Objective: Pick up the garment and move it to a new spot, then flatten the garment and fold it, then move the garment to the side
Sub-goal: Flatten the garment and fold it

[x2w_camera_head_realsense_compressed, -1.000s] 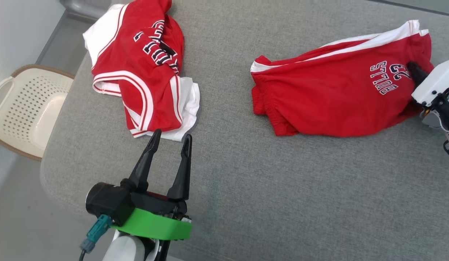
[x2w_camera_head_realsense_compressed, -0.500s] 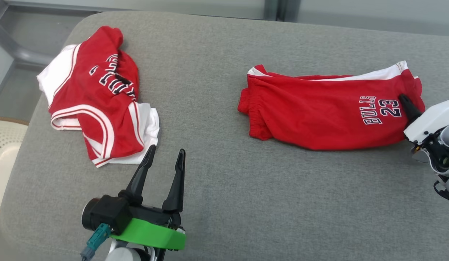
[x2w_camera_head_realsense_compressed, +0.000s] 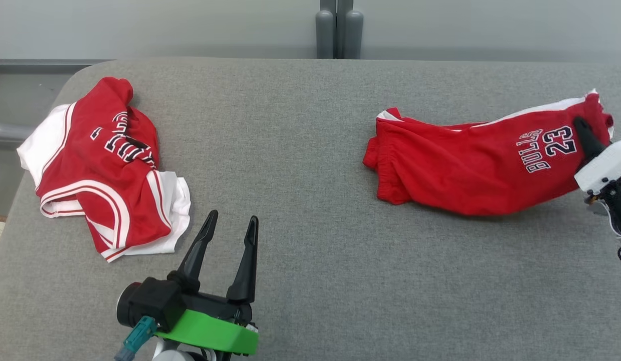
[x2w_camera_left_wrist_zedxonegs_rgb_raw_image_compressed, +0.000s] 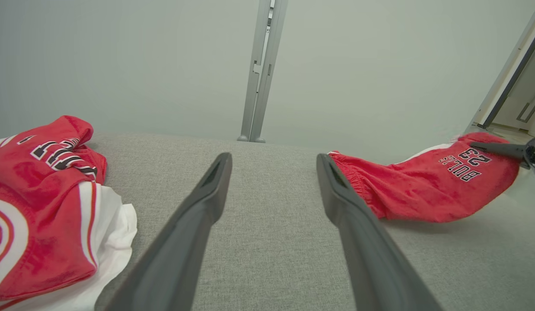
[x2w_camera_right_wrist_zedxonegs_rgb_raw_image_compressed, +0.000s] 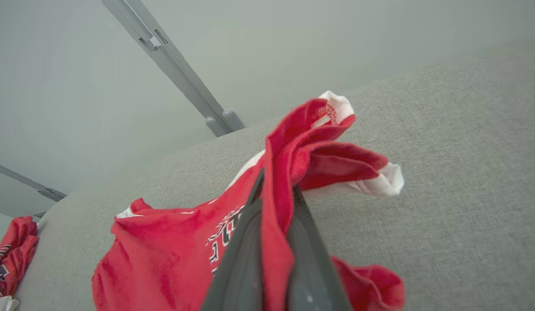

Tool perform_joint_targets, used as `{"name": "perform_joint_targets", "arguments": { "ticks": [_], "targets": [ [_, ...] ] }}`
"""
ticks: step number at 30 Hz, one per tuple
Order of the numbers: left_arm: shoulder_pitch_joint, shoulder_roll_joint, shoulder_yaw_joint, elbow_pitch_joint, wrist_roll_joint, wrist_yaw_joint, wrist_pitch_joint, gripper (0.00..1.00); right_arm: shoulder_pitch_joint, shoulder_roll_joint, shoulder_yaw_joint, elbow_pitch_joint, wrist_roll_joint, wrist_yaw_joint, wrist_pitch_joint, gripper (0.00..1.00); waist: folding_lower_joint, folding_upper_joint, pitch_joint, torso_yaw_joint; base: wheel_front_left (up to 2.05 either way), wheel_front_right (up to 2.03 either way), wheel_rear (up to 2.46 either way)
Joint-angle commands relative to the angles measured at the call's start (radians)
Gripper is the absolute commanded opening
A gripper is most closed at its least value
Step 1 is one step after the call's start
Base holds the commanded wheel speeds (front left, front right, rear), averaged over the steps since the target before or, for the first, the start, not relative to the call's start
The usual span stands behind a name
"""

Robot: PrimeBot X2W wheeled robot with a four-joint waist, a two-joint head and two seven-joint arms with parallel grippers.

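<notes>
My right pincer (x2w_camera_head_realsense_compressed: 586,138) is clamping shut on the hem end of the soft red shorts with a white side stripe and "BULLS 23" lettering (x2w_camera_head_realsense_compressed: 466,170), pinching a fold of red cloth between its two dark fingers. Compared with half a second ago, that end is coming up off the broad grey fabric-covered surface (x2w_camera_head_realsense_compressed: 310,281) and a shadow is showing beneath it, while the waistband end is still dragging on the cloth. My head has also been turning, so most of the apparent shift in the scene is the camera's. I am judging that the pick-up is under way and that the carry, flattening and folding are all still waiting.

My left pincer (x2w_camera_head_realsense_compressed: 233,216) is hanging idle over the near edge with its fingers spread wide and holding nothing. Just beyond it, a crumpled red-and-white basketball jersey (x2w_camera_head_realsense_compressed: 100,170) is taking up the left end, well apart from the shorts. The grey stretch between the two garments is lying bare, so nothing is blocking a move there.
</notes>
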Motion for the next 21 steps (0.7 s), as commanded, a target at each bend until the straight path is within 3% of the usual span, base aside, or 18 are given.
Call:
{"name": "perform_joint_targets", "arguments": {
  "ticks": [1, 10, 14, 21],
  "targets": [
    [0.009, 0.006, -0.004, 0.005, -0.007, -0.003, -0.003, 1.00, -0.018, 0.013, 0.017, -0.007, -0.022, 0.001, -0.001, 0.00, 0.0000, -0.0001, -0.005, 0.010, 0.00, 0.00, 0.00],
    [0.013, 0.001, -0.014, 0.023, -0.025, -0.003, -0.003, 1.00, -0.117, 0.115, 0.126, 0.004, -0.107, 0.001, 0.051, 0.00, 0.0000, -0.0001, -0.009, 0.087, 0.00, 0.00, 0.00],
    [0.002, -0.002, -0.022, 0.032, -0.031, -0.003, -0.003, 1.00, -0.144, 0.182, 0.170, 0.063, -0.121, 0.001, 0.105, 0.04, 0.0000, -0.0001, -0.002, 0.126, 0.00, 0.00, 0.00],
    [-0.010, -0.004, -0.029, 0.046, -0.040, -0.003, -0.003, 1.00, -0.164, 0.282, 0.220, 0.170, -0.124, 0.001, 0.169, 0.00, 0.0000, -0.0001, 0.000, 0.175, 0.00, 0.00, 0.00]
  ]
}}
